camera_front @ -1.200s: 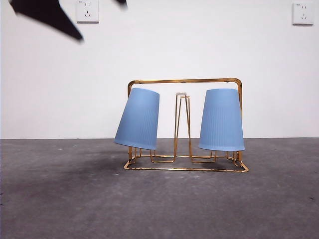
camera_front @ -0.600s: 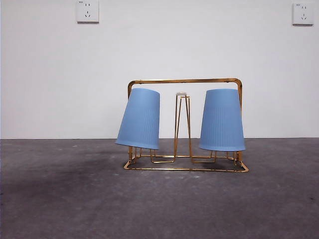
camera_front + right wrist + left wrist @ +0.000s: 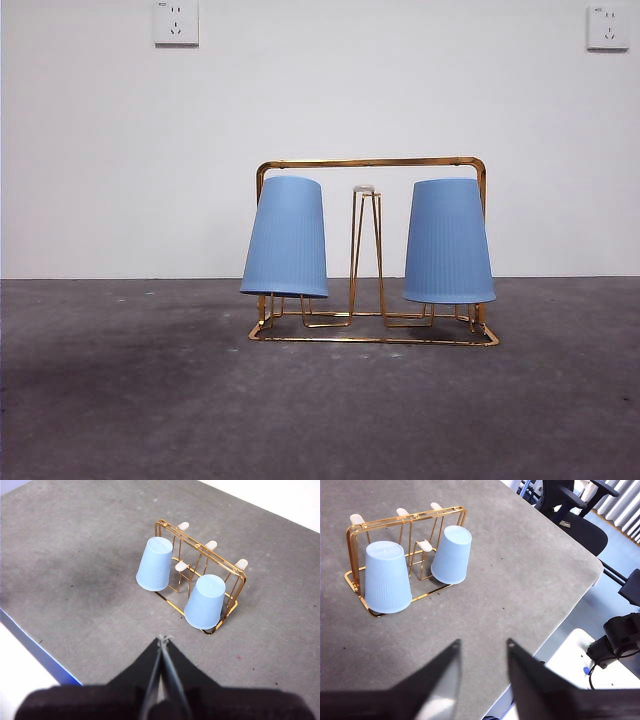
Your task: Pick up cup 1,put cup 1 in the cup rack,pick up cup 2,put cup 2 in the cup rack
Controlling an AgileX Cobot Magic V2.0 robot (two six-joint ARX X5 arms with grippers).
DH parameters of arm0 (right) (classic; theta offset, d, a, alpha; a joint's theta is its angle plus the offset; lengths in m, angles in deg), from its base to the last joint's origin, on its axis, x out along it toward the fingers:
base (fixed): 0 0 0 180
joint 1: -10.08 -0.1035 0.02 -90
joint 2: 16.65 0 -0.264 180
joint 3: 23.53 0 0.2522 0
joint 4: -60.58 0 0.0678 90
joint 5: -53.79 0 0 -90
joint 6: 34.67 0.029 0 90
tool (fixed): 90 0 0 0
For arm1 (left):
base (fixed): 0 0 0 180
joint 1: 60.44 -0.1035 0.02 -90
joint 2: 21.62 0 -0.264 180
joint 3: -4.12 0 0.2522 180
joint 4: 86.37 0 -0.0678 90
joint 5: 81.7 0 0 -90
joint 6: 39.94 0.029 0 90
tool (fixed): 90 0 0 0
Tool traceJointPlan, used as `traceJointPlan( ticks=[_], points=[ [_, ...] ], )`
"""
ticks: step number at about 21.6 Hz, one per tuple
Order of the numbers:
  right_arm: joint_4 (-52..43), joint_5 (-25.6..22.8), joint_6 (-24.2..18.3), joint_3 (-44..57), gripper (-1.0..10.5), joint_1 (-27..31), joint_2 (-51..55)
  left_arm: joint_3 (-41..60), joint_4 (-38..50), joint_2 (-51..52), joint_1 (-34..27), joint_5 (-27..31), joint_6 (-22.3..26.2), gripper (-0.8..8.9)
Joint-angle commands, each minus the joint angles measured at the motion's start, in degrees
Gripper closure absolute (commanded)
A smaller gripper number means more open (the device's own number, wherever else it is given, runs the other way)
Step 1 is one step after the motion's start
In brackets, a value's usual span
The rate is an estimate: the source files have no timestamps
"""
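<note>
The gold wire cup rack (image 3: 370,162) stands on the grey table. Two light blue ribbed cups hang upside down on its pegs: one on the left (image 3: 286,238), one on the right (image 3: 448,240). Both arms are out of the front view. In the left wrist view my left gripper (image 3: 482,647) is open and empty, high above the table and well away from the rack (image 3: 410,517) and its cups (image 3: 386,577) (image 3: 452,554). In the right wrist view my right gripper (image 3: 161,641) is shut and empty, high above the rack (image 3: 210,555) and cups (image 3: 156,563) (image 3: 205,601).
A white wall with two sockets (image 3: 175,22) (image 3: 607,26) stands behind the table. The left wrist view shows the table's rounded corner (image 3: 590,560) and an office chair (image 3: 570,505) beyond it. The right wrist view shows the table's blue edge (image 3: 35,645).
The dark arm at the front view's top left corner has left the picture. The left cup has swung from tilted to nearly upright on its peg; the right cup barely moved.
</note>
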Motion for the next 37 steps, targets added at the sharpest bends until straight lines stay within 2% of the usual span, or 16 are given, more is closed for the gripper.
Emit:
traceJointPlan(
  ticks=[1, 20, 23, 28, 31, 33, 35, 37],
  points=[
    [1.31, -0.15, 0.61, 0.31, 9.5, 0.0, -0.02, 0.24, 0.26, -0.13, 0.02, -0.37, -0.17, 8.18],
    [1.31, -0.15, 0.61, 0.31, 9.5, 0.0, -0.02, 0.24, 2.19, -1.14, -0.04, 1.27, 0.96, 8.17],
    [1.31, -0.15, 0.61, 0.31, 9.5, 0.0, -0.02, 0.22, 2.73, -1.64, -0.04, 4.72, 5.7, 8.17],
    [1.31, -0.15, 0.61, 0.31, 9.5, 0.0, -0.02, 0.28, 8.76, -1.86, -0.13, 18.58, 10.21, 8.17],
    [1.31, -0.15, 0.61, 0.31, 9.5, 0.0, -0.02, 0.55, 14.29, -0.5, -3.15, 23.34, 17.25, 8.17],
    [1.31, -0.15, 0.61, 0.31, 9.5, 0.0, -0.02, 1.49, 19.02, 1.11, -7.1, 21.73, 22.1, 8.17],
    [1.31, -0.15, 0.61, 0.31, 9.5, 0.0, -0.02, 4.37, 25.79, 3.78, -12.68, 15.56, 25.86, 8.17],
    [1.31, -0.15, 0.61, 0.31, 9.5, 0.0, -0.02, 8.9, 32.98, 6.91, -18.01, 9.27, 27.28, 8.17]
  ],
)
